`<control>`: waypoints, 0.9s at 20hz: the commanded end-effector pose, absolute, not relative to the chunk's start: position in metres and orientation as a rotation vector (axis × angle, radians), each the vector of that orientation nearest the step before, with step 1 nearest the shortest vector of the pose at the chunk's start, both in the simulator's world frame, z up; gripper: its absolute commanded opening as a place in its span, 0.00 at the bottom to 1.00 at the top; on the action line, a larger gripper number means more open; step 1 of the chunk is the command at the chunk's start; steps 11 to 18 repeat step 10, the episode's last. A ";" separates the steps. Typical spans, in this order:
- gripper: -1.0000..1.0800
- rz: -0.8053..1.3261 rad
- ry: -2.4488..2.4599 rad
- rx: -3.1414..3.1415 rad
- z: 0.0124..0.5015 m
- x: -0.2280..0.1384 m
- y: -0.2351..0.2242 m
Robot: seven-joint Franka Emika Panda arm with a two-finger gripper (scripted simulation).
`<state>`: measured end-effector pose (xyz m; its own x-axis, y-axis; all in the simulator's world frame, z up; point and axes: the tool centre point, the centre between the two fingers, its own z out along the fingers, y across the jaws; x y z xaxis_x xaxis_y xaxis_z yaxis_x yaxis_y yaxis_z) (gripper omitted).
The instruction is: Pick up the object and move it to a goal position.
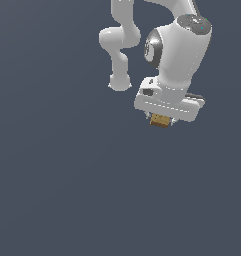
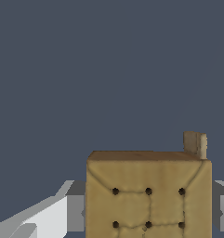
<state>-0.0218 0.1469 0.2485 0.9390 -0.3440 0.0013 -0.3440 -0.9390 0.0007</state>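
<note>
The object [image 1: 159,120] is a small tan-brown squarish block sitting right under my white gripper [image 1: 160,121], between the fingers, with most of it hidden by the hand. In the wrist view the block [image 2: 148,195] fills the space between the two grey-white fingers [image 2: 74,211], which press against its sides. It shows dark dots and faint seam lines on its face and a small tab at one corner. The gripper is shut on the block and holds it above the dark surface.
The white arm [image 1: 179,45] reaches in from the top of the exterior view. A plain dark blue-grey surface [image 1: 67,190] lies all around, with no other object in view.
</note>
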 end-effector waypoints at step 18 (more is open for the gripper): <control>0.00 0.000 -0.550 3.093 0.278 -0.016 0.170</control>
